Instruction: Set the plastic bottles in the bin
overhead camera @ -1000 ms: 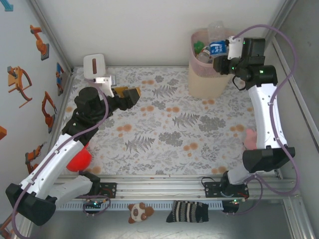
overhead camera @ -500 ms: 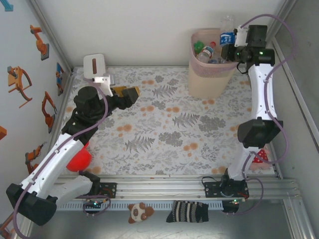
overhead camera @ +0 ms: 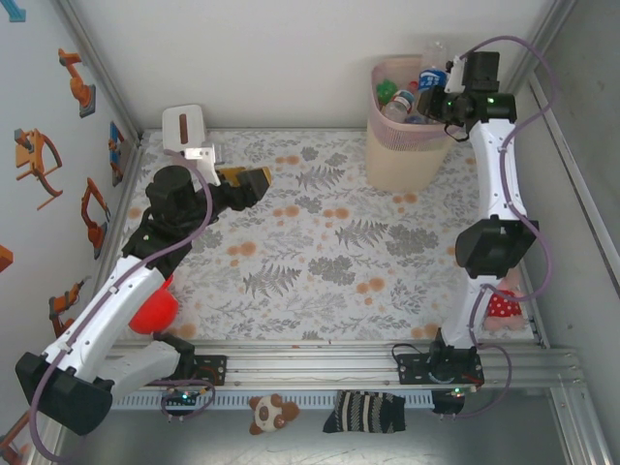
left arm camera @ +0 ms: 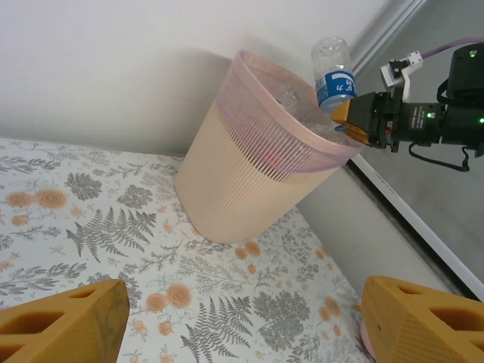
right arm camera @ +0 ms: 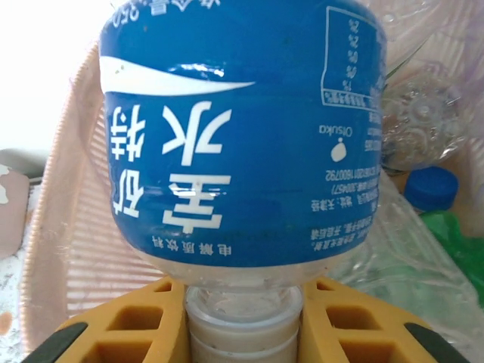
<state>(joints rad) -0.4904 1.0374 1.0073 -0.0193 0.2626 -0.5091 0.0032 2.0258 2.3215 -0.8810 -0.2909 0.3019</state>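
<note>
My right gripper [overhead camera: 438, 97] is shut on the white-capped neck of a clear bottle with a blue label [right arm camera: 242, 128], holding it over the far right rim of the beige-pink bin [overhead camera: 402, 155]. The same bottle [left arm camera: 333, 72] sticks up above the bin [left arm camera: 249, 174] in the left wrist view. Several bottles lie inside the bin, among them a green one [overhead camera: 387, 90] and one with a blue cap [right arm camera: 431, 187]. My left gripper [overhead camera: 254, 181] is open and empty above the floral mat at the far left, with yellow fingers [left arm camera: 60, 329] spread wide.
A white tissue box [overhead camera: 185, 129] stands at the back left corner. A red ball [overhead camera: 155, 310] lies under the left arm. A small red-and-white toy [overhead camera: 499, 305] sits by the right edge. The flowered mat [overhead camera: 329, 252] covers the table.
The right arm has swung the blue-label bottle up and back along the bin's far right rim, then lowered it slightly. The left arm has barely moved.
</note>
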